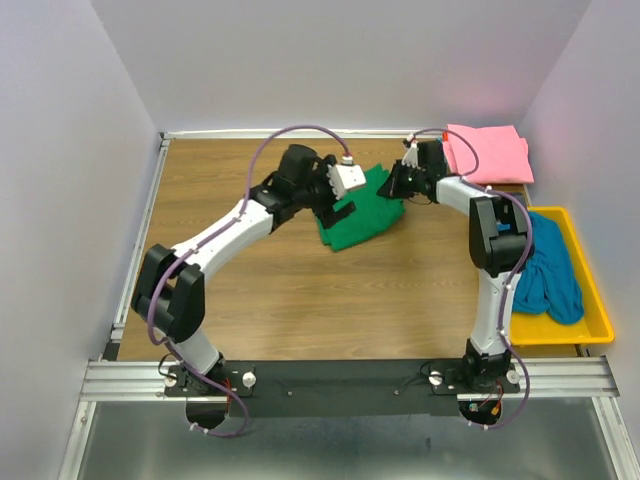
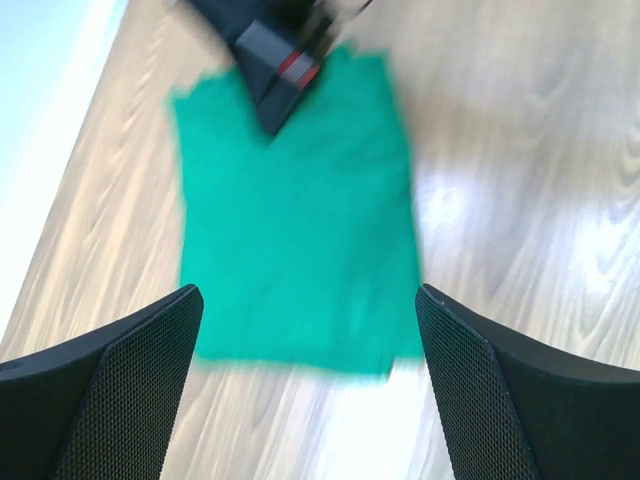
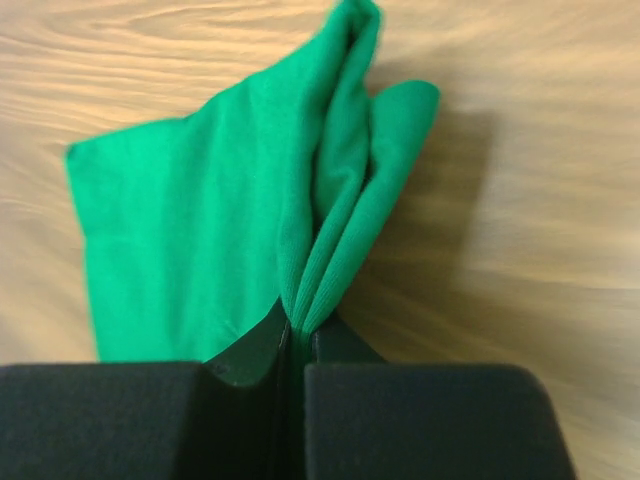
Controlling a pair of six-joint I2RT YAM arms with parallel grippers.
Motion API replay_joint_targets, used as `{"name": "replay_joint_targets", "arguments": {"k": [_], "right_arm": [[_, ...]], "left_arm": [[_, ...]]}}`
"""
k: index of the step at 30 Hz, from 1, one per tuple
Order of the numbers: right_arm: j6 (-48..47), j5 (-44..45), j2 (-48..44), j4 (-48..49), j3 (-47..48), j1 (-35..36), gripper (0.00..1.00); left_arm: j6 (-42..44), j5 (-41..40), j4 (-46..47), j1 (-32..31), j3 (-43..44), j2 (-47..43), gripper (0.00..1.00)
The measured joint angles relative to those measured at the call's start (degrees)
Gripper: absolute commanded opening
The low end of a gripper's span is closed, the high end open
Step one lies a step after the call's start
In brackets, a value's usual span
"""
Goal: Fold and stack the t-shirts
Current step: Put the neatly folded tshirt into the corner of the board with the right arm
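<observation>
1. Green soft fabric t-shirt: folded to a rough rectangle, lying mid-far on the wooden table. One bunched edge is lifted and pinched in the right gripper.
2. Pink soft fabric t-shirt: neatly folded, lying flat at the far right corner.
3. Teal-blue soft fabric t-shirt: unfolded and crumpled, heaped in the yellow plastic tray on the right.

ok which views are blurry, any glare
Left wrist view: the green t-shirt is smeared at its edges, with glare on the table. Right wrist view: the wood is soft, the fabric near the right end effector sharper. Top external view: sharp, evenly lit.
</observation>
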Motion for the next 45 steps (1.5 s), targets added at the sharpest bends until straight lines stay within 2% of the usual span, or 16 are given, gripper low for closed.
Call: {"name": "replay_joint_targets", "arguments": {"k": [2,7,16,23,29,45], "right_arm": [[-5.55,1.49,0.00,-4.07,2.60,-0.76,0.00],[-18.64,4.48,0.02,-12.81,9.73,-2.97,0.01],[-32.79,11.13,0.57,-20.63,20.76,-8.00,0.01],[-39.04,15.50,1.68,-22.93,29.11,-9.92,0.01],[-42.60,18.32,2.93,-23.52,34.86,-10.27,0.01],[-45.38,20.72,3.45,-25.16,40.68,-10.29,0.00]], "left_arm": [[-1.64,0.96,-1.01,3.15,-0.79,-2.40,0.95],[-4.42,2.91,-3.89,6.25,-2.75,-4.63,0.95],[-6.99,4.22,-7.98,8.79,-10.49,-9.55,0.96],[-7.45,4.20,-8.02,8.96,-13.53,-14.43,0.95],[-7.89,4.15,-8.02,8.96,-14.58,-15.15,0.96],[-8.20,3.61,-7.74,8.96,-15.02,-16.28,0.96]]}}
